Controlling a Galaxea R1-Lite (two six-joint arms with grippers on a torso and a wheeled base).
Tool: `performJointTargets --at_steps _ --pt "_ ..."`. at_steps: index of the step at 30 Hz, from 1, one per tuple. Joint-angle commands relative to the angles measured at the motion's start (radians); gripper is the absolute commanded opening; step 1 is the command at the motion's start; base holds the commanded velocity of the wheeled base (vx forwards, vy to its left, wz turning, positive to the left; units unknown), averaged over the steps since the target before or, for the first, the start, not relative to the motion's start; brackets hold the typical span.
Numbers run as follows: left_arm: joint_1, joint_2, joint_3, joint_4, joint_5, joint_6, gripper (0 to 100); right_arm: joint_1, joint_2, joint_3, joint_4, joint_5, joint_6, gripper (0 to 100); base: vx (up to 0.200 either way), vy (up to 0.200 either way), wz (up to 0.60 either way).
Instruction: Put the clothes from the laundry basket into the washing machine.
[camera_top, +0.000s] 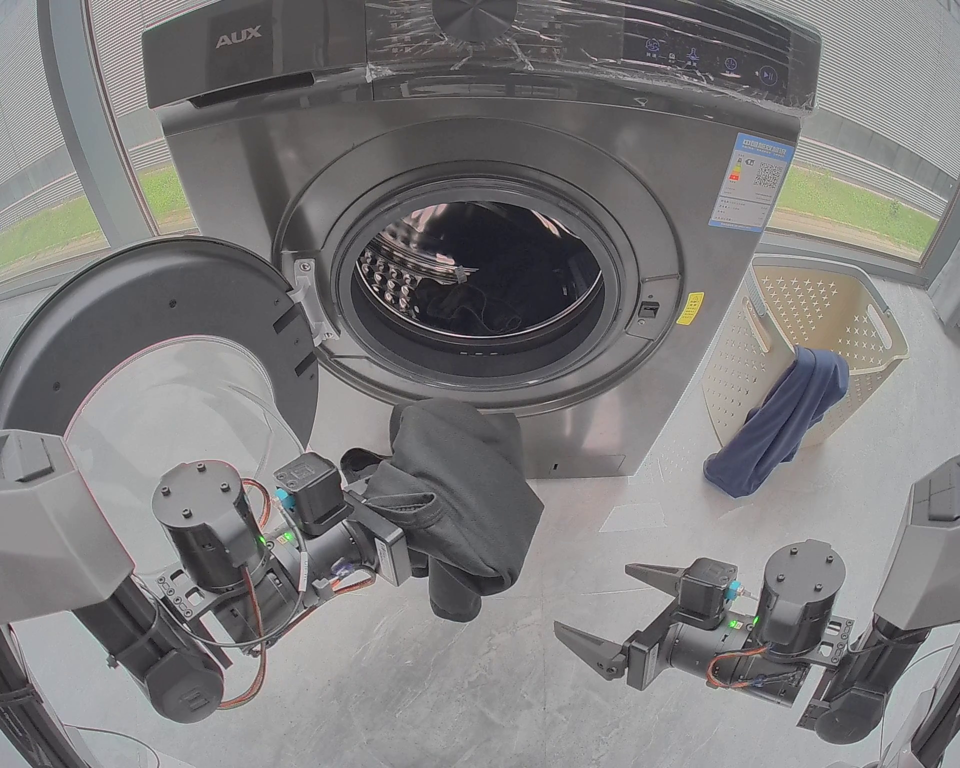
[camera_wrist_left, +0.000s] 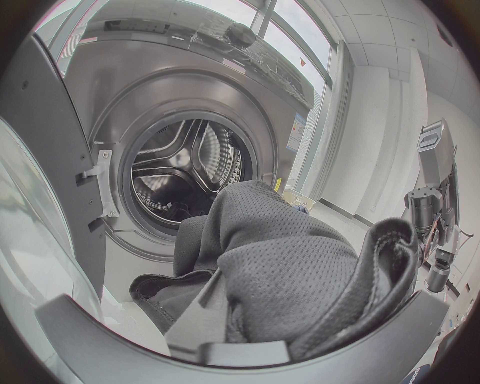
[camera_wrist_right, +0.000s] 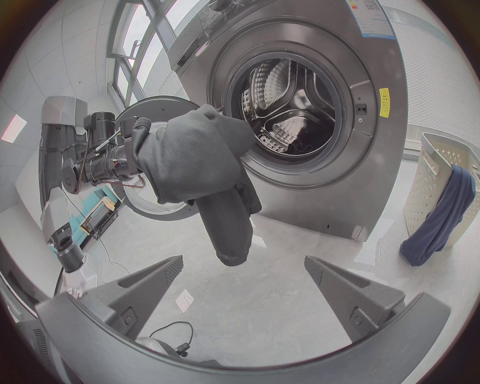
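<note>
my left gripper (camera_top: 395, 535) is clamped on a dark grey garment (camera_top: 460, 500), which hangs clear of the floor just in front of the washing machine (camera_top: 680, 180), below its opening. the door (camera_top: 150, 300) is swung wide. my right gripper (camera_top: 595, 602) sits low, fingers spread wide, holding nothing. a blue garment (camera_top: 780, 420) drapes over the laundry basket (camera_top: 860, 320) rim. something dark, maybe cloth, lies in the drum (camera_top: 395, 275).
</note>
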Motion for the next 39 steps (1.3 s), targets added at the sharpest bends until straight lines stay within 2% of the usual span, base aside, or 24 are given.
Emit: performJointTargets --at_steps 1,7,8,15,25,33,36,39 --pt "0.005 -0.036 0.024 0.000 0.005 0.002 0 -0.030 -0.020 -0.011 0.000 0.002 -0.009 100 0.000 0.000 0.00" --pt "0.002 0.003 0.012 -0.001 0.007 0.000 0 -0.050 0.017 -0.027 0.000 -0.001 0.000 100 0.000 0.000 0.00" --pt "-0.002 0.008 0.012 -0.001 0.004 0.000 0 -0.073 -0.005 -0.039 0.000 -0.001 0.000 100 0.200 0.000 0.00" --pt "-0.010 0.010 0.009 -0.001 -0.001 -0.001 0 -0.102 -0.043 -0.043 0.000 0.002 0.001 100 0.200 0.000 0.00" --pt "-0.036 0.017 0.010 -0.001 -0.002 -0.003 0 -0.104 -0.043 -0.056 0.000 0.004 0.001 100 0.200 0.000 0.00" --pt "-0.045 0.023 0.009 -0.001 -0.002 -0.001 0 -0.089 -0.046 -0.022 0.000 0.007 0.001 100 0.200 0.000 0.00" --pt "-0.073 0.025 0.009 -0.001 -0.001 -0.006 0 -0.053 -0.066 0.055 0.000 0.013 -0.005 100 0.067 0.000 0.00" --pt "-0.097 0.051 -0.016 -0.001 0.004 -0.006 0 -0.016 -0.097 0.087 0.000 0.017 -0.008 100 0.000 0.000 0.00"
